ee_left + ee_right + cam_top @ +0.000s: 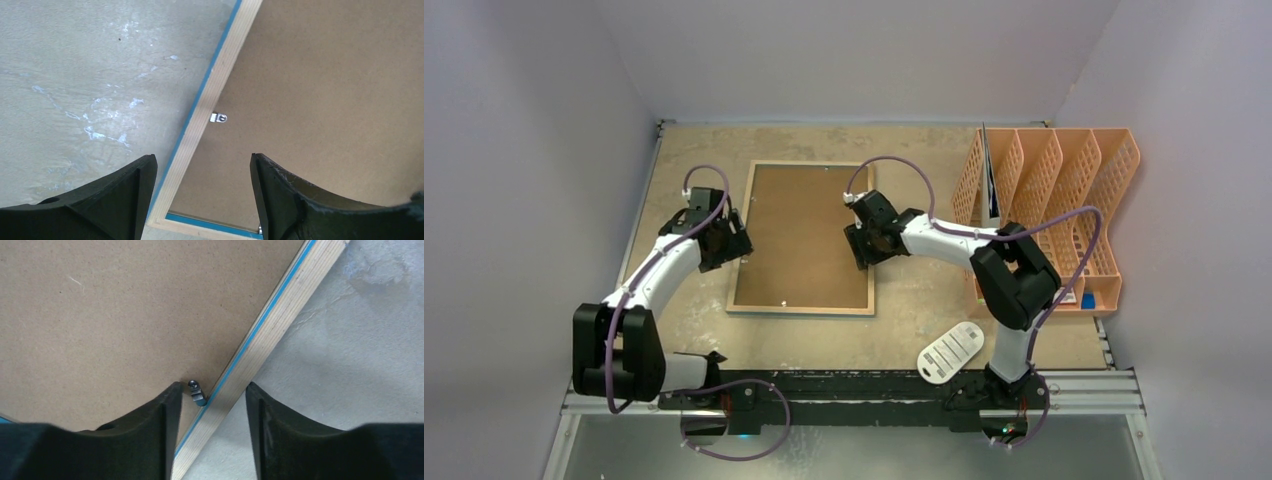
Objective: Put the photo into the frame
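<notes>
The frame (800, 311) lies face down mid-table, its light wood back up, a thin blue line along the inner edge. A plain brown backing board (804, 235) fills it. The photo is hidden. My left gripper (729, 243) hovers open over the frame's left rail (215, 95) near a corner, a small metal clip (218, 118) ahead of its gap (202, 157). My right gripper (864, 245) is open above the right rail (285, 310). Its gap (212, 386) spans the rail and a dark clip (196, 392) on the board (125, 315).
An orange slotted file rack (1064, 200) stands at the back right with a dark flat item (991, 185) in its left slot. A white oval tag (950, 351) lies near the right arm's base. Walls close in on the left, back and right.
</notes>
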Action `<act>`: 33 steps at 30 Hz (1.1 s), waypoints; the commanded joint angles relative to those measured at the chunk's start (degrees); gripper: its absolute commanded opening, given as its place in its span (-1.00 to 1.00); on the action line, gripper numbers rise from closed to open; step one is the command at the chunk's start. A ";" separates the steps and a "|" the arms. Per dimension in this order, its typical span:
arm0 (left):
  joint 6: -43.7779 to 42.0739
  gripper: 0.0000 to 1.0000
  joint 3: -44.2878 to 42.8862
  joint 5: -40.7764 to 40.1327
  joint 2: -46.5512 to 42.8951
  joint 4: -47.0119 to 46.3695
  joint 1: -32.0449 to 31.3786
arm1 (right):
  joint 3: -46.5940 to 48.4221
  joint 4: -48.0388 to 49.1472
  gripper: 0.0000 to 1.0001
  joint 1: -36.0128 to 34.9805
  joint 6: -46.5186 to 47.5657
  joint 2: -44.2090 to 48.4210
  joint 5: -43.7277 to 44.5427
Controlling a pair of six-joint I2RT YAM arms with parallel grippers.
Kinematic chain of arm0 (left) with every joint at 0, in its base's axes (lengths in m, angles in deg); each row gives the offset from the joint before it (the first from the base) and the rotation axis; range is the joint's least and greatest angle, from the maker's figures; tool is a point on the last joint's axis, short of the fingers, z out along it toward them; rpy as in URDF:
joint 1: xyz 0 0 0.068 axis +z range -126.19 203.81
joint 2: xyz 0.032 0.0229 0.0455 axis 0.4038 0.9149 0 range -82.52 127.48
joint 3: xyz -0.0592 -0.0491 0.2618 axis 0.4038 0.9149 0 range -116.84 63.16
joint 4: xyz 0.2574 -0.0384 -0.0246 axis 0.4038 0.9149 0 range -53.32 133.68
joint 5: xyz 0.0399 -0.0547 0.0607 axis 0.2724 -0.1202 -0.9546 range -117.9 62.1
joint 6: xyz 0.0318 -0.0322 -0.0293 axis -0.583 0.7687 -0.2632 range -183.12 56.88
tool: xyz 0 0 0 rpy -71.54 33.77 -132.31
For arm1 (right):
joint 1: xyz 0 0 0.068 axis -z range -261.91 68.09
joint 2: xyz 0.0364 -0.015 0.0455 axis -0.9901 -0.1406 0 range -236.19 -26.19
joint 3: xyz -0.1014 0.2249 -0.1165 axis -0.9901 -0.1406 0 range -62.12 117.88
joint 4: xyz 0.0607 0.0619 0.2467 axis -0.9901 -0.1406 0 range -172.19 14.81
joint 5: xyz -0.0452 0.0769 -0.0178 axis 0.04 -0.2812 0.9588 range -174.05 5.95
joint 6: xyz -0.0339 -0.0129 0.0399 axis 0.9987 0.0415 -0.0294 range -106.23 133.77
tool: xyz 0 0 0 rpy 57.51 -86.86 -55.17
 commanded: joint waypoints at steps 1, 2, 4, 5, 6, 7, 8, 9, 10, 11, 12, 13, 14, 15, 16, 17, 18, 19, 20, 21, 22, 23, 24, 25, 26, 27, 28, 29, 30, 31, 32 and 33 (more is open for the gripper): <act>-1.36 0.44 -2.16 -3.84 1.92 -0.11 0.78 | 2.08 -0.83 -0.05 -0.12 0.72 -1.13 -0.57; -1.22 0.43 -2.22 -3.91 2.27 -0.22 0.88 | 2.00 -0.74 -0.10 -0.13 0.57 -1.16 -0.71; -1.06 0.43 -2.07 -4.12 2.95 -0.42 1.08 | 1.81 -0.64 -0.21 -0.07 0.71 -1.10 -0.78; -0.93 0.43 -2.05 -4.21 3.32 -0.57 1.21 | 1.66 -0.60 -0.22 -0.05 0.84 -0.90 -0.89; -0.86 0.43 -2.05 -4.22 3.51 -0.66 1.38 | 1.49 -0.56 -0.20 -0.01 0.98 -0.70 -1.39; -0.88 0.43 -2.05 -4.22 3.81 -0.77 1.49 | 1.33 -0.45 -0.14 0.17 1.10 -0.31 -2.15; -0.90 0.43 -2.05 -4.33 4.01 -0.82 1.60 | 1.19 -0.30 -0.06 0.27 1.09 0.02 -2.92; -0.90 0.43 -2.05 -4.49 4.14 -0.84 1.69 | 1.02 0.14 0.02 0.35 1.11 0.40 -3.63; -0.94 0.43 -2.05 -4.75 4.24 -0.79 1.79 | 0.87 0.39 0.07 0.35 1.25 0.82 -3.79; -0.98 0.43 -2.05 -4.99 4.33 -0.78 1.87 | 0.75 0.61 0.10 0.47 1.40 1.05 -4.43; -0.99 0.43 -2.05 -5.19 4.32 -0.78 1.95 | 0.65 0.71 0.11 0.48 1.62 1.13 -5.34; -0.99 0.43 -2.05 -5.42 4.41 -0.78 2.02 | 0.52 0.68 0.10 0.49 1.85 1.24 -5.87; -1.06 0.43 -1.99 -5.70 4.43 -0.64 2.10 | 0.27 0.67 0.10 0.47 2.11 1.33 -6.27; -1.06 0.43 -1.98 -6.05 4.42 -0.46 2.17 | 0.04 0.67 0.09 0.49 2.31 1.49 -6.64; -1.01 0.43 -1.91 -6.25 4.51 -0.43 2.26 | -0.16 0.67 0.06 0.44 2.46 1.74 -6.96; -0.99 0.43 -1.75 -6.39 4.47 -0.43 2.41 | -0.43 0.71 0.01 0.52 2.72 2.04 -7.12; -0.99 0.43 -1.66 -6.41 4.51 -0.43 2.48 | -0.62 0.68 -0.04 0.50 2.85 2.31 -7.15; -1.00 0.44 -1.55 -6.41 4.58 -0.43 2.58 | -0.86 0.67 -0.08 0.56 3.00 2.69 -7.03; -0.99 0.43 -1.46 -6.34 4.65 -0.43 2.64 | -1.12 0.70 -0.11 0.56 3.04 3.03 -6.94; -0.94 0.43 -1.32 -6.22 4.69 -0.50 2.68 | -1.26 0.68 -0.13 0.51 3.17 3.34 -6.96; -0.90 0.43 -1.22 -6.09 4.76 -0.59 2.69 | -1.40 0.70 -0.14 0.55 3.30 3.58 -7.12; -0.90 0.44 -1.19 -5.91 4.78 -0.64 2.76 | -1.61 0.87 -0.14 0.56 3.31 3.80 -7.15; -0.82 0.43 -1.07 -5.72 4.76 -0.73 2.77 | -1.73 0.93 -0.12 0.58 3.37 3.85 -7.15; -0.75 0.43 -0.88 -5.49 4.71 -0.84 2.77 | -1.80 0.94 -0.08 0.50 3.40 3.85 -7.15; -0.73 0.43 -0.69 -5.31 4.75 -0.86 2.77 | -1.89 1.00 -0.04 0.56 3.41 3.85 -7.15; -0.72 0.43 -0.63 -5.28 4.86 -0.80 2.75 | -1.95 1.07 0.01 0.58 3.52 3.86 -7.30; -0.72 0.43 -0.50 -5.27 4.91 -0.74 2.85 | -1.92 1.19 0.02 0.58 3.49 3.85 -7.33; -0.72 0.43 -0.44 -5.27 4.95 -0.65 2.86 | -1.91 1.27 0.02 0.53 3.49 3.72 -7.26; -0.72 0.43 -0.38 -5.27 4.96 -0.66 2.86 | -1.84 1.24 0.02 0.53 3.49 3.57 -7.18; -0.72 0.43 -0.31 -5.21 4.94 -0.64 2.86 | -1.76 1.28 0.00 0.58 3.49 3.43 -6.90; -0.72 0.43 -0.33 -5.14 4.91 -0.61 2.86 | -1.56 1.21 -0.04 0.58 3.49 3.08 -6.47; -0.72 0.43 -0.37 -5.04 4.88 -0.67 2.86 | -1.33 1.08 -0.07 0.58 3.45 2.67 -5.85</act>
